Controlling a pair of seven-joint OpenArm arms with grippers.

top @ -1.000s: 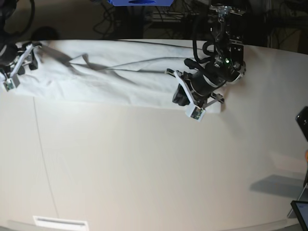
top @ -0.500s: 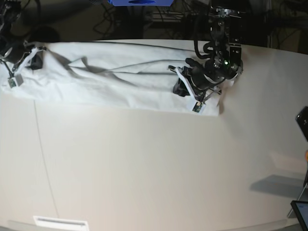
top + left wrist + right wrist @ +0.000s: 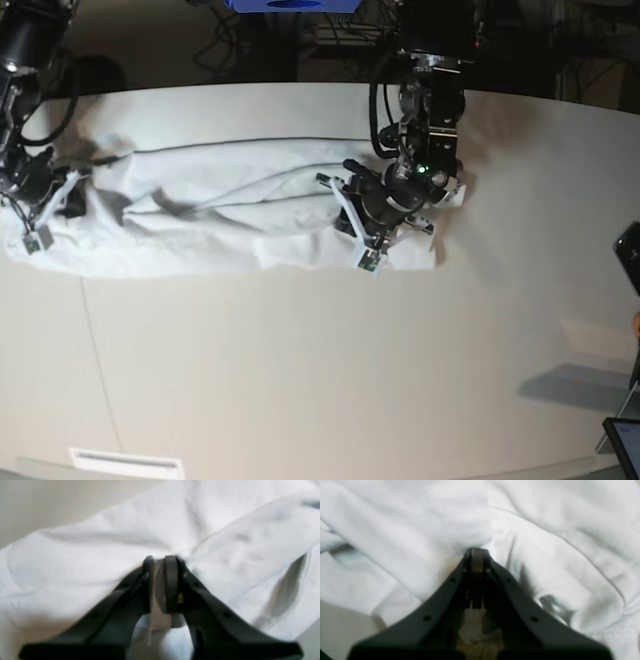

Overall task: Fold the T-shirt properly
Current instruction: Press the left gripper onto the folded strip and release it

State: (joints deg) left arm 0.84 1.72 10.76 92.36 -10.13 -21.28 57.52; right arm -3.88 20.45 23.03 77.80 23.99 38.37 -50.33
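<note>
Left wrist: the left gripper (image 3: 161, 563) pinches a fold of the shirt (image 3: 100, 555).

Right wrist: the right gripper (image 3: 475, 555) is pressed together on cloth.

Base: the shirt is held up in a long rumpled band over the table's (image 3: 300, 380) far half, a gripper at each end.

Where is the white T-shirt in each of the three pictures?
Base: the T-shirt stretches across the table's far half, between both arms.
Left wrist: the T-shirt fills most of the frame, pinched by the left gripper.
Right wrist: the T-shirt fills nearly everything, pinched by the right gripper.
Shared landmark: the T-shirt's wrinkled folds.
</note>
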